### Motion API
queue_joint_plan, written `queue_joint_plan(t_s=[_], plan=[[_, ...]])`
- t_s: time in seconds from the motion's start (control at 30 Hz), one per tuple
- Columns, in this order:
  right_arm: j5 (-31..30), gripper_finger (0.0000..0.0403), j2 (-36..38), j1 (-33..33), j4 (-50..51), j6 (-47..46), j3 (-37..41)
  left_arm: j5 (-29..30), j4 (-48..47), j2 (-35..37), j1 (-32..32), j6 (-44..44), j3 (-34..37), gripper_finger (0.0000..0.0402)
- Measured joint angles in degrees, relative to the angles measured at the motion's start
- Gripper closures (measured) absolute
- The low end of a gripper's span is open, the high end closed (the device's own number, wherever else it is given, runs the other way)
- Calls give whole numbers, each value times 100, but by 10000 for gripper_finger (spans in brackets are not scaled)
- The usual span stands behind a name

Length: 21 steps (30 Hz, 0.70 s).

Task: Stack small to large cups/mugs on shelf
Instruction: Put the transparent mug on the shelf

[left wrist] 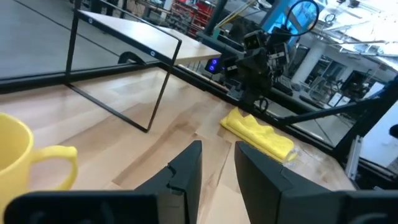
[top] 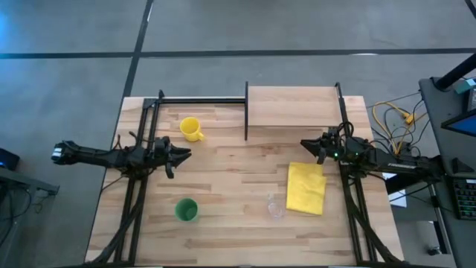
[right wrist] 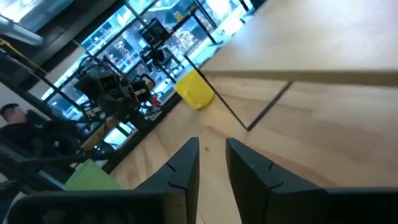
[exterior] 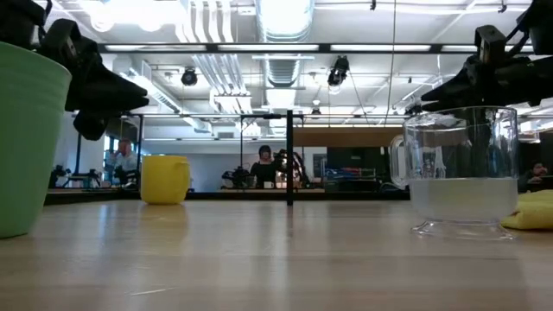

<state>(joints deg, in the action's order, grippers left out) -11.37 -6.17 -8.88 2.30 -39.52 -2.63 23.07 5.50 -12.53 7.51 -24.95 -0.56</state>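
Note:
A yellow mug with a handle [top: 191,128] stands upright on the tabletop left of the shelf; it also shows in the low view [exterior: 164,179]. A green tapered cup [top: 186,210] stands near the front left. A small clear cup [top: 276,206] stands beside a yellow cloth. The shelf [top: 291,95] is a raised light-wood board at the far side. My left gripper [top: 184,154] hovers above the table between mug and green cup, fingers a little apart [left wrist: 217,163]. My right gripper [top: 305,144] hovers in front of the shelf, fingers a little apart [right wrist: 212,158]. Neither touches anything.
A folded yellow cloth [top: 306,187] lies right of centre, next to the clear cup. Black metal frame rails [top: 201,100] run along the far left and down both sides. Bare tabletop [top: 238,171] lies between the two grippers. People stand in the room beyond.

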Motion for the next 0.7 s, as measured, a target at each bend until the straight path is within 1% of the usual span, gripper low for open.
queue_joint_plan(t_s=[0.07, 0.13, 0.17, 0.23, 0.3, 0.37, 0.43, 0.47, 0.57, 0.6, 0.7], plan=[[-261, 330, -5, 0, 13, 8, 0, 2, -6, -9, 0, 46, 0, 320], [-645, 333, -16, 0, -7, -326, 0, 2, -47, -7, 0, 131, 0, 320], [-738, 335, -22, -2, -65, -462, 0, -4, -102, -7, 0, 136, 0, 320], [-681, 338, -40, -1, -446, -528, 0, -25, -156, -26, 0, 153, -27, 320], [-294, 341, -89, 2, -1122, -453, -31, -158, -301, -84, 0, 645, -297, 320], [111, 344, -222, 4, -1484, -303, -257, -287, -432, -219, 2, 1554, -850, 320], [256, 347, -421, 10, -1374, -58, -717, -225, -1160, -475, 5, 2380, -1551, 320], [261, 348, -566, 15, -1191, 111, -1004, -66, -1664, -647, 6, 2603, -1986, 320], [275, 351, -1172, 15, -292, 614, -1994, 477, -3459, -1303, -1, 2605, -3277, 320], [277, 351, -1431, 15, 33, 763, -2358, 531, -3993, -1560, 0, 2481, -3653, 320], [283, 351, -2252, 15, 929, 1198, -3428, 528, -5201, -2422, 0, 2123, -4730, 320]])
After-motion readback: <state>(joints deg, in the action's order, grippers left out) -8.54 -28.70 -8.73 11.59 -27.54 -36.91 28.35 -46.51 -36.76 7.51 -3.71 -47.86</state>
